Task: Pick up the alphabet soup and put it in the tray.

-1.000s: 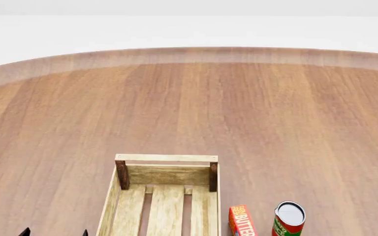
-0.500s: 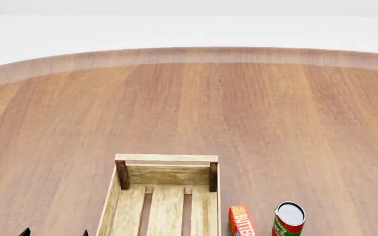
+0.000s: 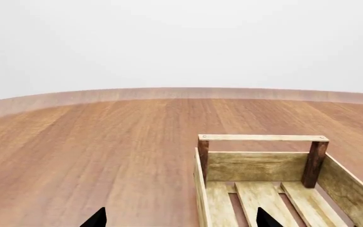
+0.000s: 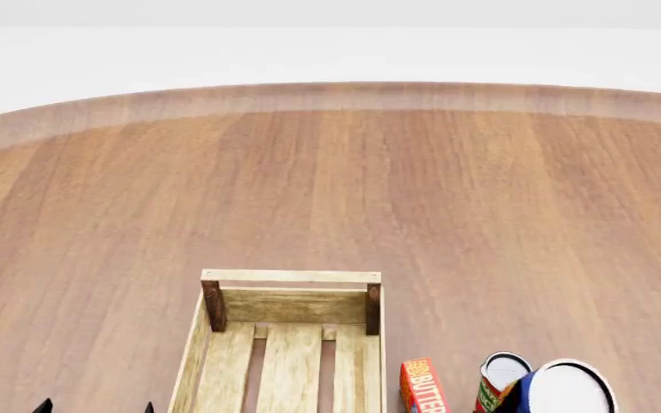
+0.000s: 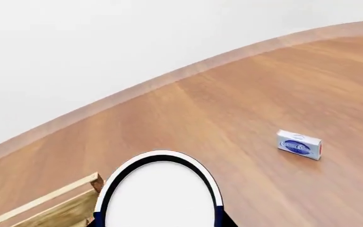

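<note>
At the near edge of the desk, toward its right corner, the alphabet soup (image 4: 566,389) is seen raised, its whitish top and a sliver of blue label showing just in front of the red-and-green can (image 4: 495,379). In the right wrist view the same top (image 5: 159,198) fills the lower middle, close under the camera, so the can is judged to be carried by the right gripper; the dark fingertips are seen on either side of it, and whether they are clamped on it cannot be told from the pictures.

The pick is judged done. What is left: carrying the can leftward past the butter box (image 4: 423,386) to the tray (image 4: 292,277), lowering it onto the slats, and letting go. The tray stands at the near edge, around the middle, with nothing visible in the part that shows.

Left gripper (image 3: 180,218): only two dark fingertips are seen, held well apart, with nothing between them, beside the tray's left wall (image 3: 200,187). A small blue-and-white box (image 5: 299,144) lies alone toward the right edge.

Against the head view of half a second before: the soup can was absent from the picture; it is now in view and partly covers the red-and-green can. Tray, butter box and left fingertips are unchanged.
</note>
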